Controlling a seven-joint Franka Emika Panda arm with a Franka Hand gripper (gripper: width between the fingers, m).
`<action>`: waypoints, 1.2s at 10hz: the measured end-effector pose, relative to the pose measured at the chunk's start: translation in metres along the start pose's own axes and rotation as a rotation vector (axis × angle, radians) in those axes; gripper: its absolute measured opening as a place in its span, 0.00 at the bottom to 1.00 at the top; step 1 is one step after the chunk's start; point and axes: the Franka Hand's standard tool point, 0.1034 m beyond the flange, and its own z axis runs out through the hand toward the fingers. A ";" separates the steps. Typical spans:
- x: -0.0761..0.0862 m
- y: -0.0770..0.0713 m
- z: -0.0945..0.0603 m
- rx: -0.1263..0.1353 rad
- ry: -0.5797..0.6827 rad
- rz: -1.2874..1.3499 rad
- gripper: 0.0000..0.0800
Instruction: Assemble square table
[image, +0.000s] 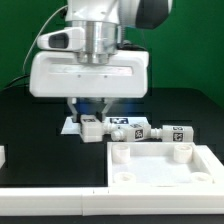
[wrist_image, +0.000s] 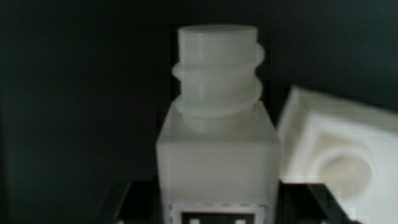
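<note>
Gripper (image: 90, 113) pinches a white leg (wrist_image: 221, 140) at the exterior frame's centre (ribbed peg end shows in wrist view); tabletop (image: 160, 178) lies lower right.

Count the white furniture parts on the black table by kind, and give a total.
Table top: 1
Legs: 3, one leg in the gripper
Total: 4
A white piece cut off at the exterior view's left edge is not counted.
</note>
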 end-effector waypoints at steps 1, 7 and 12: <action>0.003 -0.012 0.000 0.000 0.021 0.000 0.35; -0.053 0.042 0.013 -0.031 -0.015 0.005 0.35; -0.083 0.066 0.031 -0.057 -0.038 0.027 0.35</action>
